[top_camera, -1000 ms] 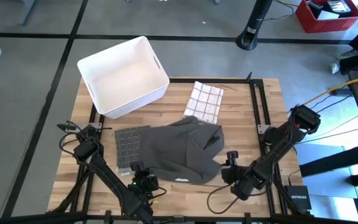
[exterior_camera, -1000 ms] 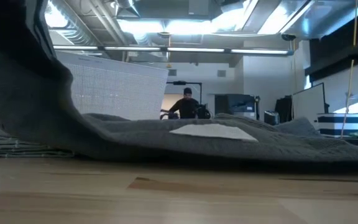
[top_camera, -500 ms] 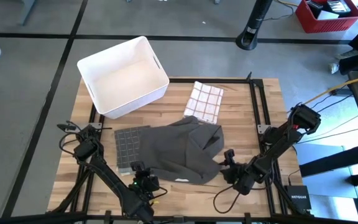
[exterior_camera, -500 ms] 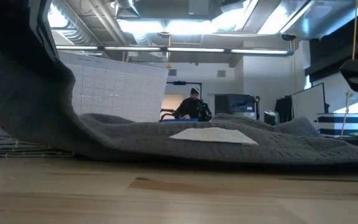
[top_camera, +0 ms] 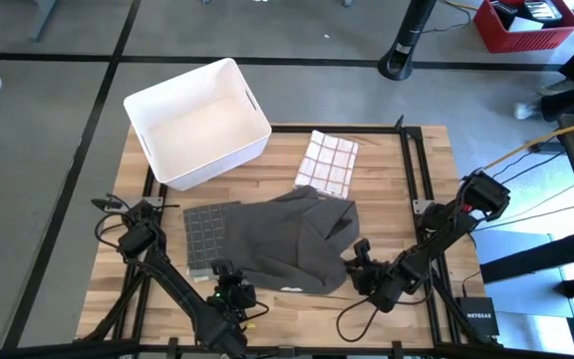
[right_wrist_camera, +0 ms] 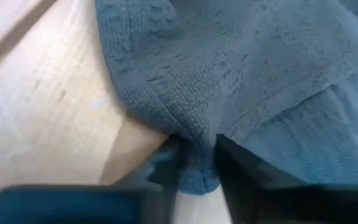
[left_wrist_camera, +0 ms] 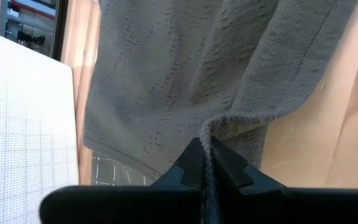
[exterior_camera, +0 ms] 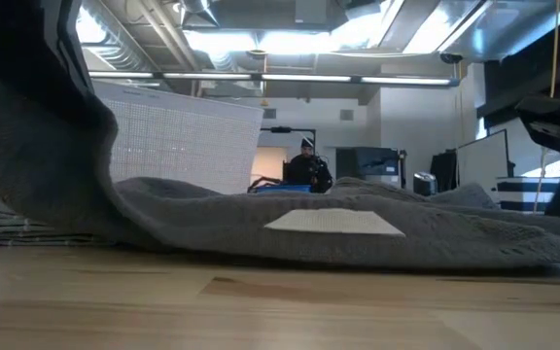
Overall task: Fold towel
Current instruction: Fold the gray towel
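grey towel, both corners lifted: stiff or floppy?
Likely floppy: the grey towel lies rumpled with folds and would probably sag between grips. The left hand pinches an edge that bunches. Its looped terry at the right hand suggests little slipping.

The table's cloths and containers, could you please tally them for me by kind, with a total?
Grey towel, pinched by the left gripper, with the right gripper closing on it: 1
Grey checked cloth, folded: 1
White checked cloth with red lines, folded: 1
White bin: 1
Total: 4
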